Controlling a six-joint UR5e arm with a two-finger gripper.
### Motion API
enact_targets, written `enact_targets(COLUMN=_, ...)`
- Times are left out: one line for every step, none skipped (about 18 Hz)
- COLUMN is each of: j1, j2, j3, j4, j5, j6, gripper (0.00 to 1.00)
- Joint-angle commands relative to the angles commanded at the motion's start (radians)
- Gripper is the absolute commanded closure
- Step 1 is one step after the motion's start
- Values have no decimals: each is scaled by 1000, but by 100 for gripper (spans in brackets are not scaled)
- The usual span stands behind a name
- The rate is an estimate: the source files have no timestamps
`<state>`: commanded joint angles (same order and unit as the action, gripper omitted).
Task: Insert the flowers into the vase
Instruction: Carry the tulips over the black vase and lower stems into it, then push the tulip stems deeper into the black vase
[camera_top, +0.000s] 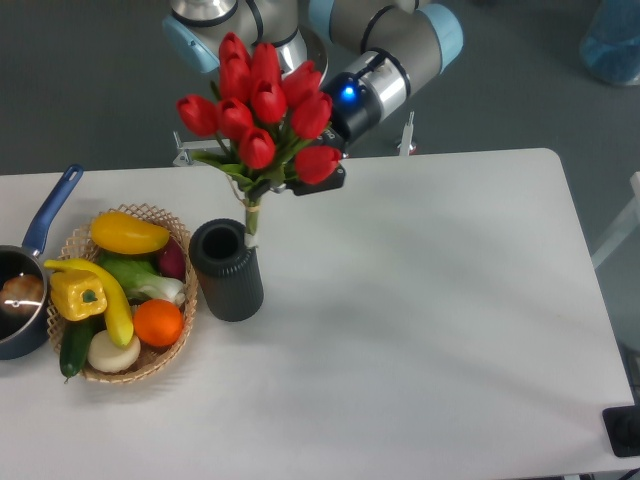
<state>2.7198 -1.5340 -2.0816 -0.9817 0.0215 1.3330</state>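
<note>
- The gripper (300, 178) is clamping the flowers (258, 110), though the blooms are hiding its jaws.
- Stem tips are hanging beside the vase (227, 270) rim; catching it could tip the vase.
</note>
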Motion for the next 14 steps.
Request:
enact_targets(j1=-8, j2=0, j3=-3, j4=-2, j5=1, j6=-2, gripper=100)
enact_targets(j1=-18, j2=2, j3=-14, j4=-2, j5=2, j6=0, gripper=100)
enact_targets(j1=-25, j2=5, j3=-26, j4=-2, j5=2, j6=0, gripper=100)
enact_targets(j1=-26, j2=5, j3=-34, j4=-2, j5=2, j6=2, gripper=100)
enact_targets(j1=-25, j2=3, j3=-40, j4=0, j5=2, j6=3, gripper=100)
enact_targets(j1=-25, j2=2, j3=-44, j4=-2, j5=2, j6=11, gripper=100)
enact_targets(j1=-25, j2=0, j3=-52, j4=-2, j5=2, j6=15, gripper=100)
enact_targets(j1=-25, j2=-2, j3=-54, j4=-2, j5=3, j6=15, gripper=100)
enact_targets(j1=-26, j2=-6, j3=-54, j4=-2, j5=3, j6=15, gripper=100)
enact_targets(j1=-23, j2=-9, j3=-52, j4=-2, j5=3, j6=15, gripper=100)
enact_targets(j1=-17, j2=-11, j3=-51, j4=-2, j5=3, j6=15, gripper=100)
enact_targets(j1=-11, j2=-12, j3=-48, j4=-2, j5=3, j6=15, gripper=100)
enact_targets(j1=-8, j2=-17, j3=-48, j4=-2, j5=3, j6=15, gripper=100)
enact_targets(j1=-6, j2=-18, j3=-48, j4=-2, j5=3, j6=15, gripper=100)
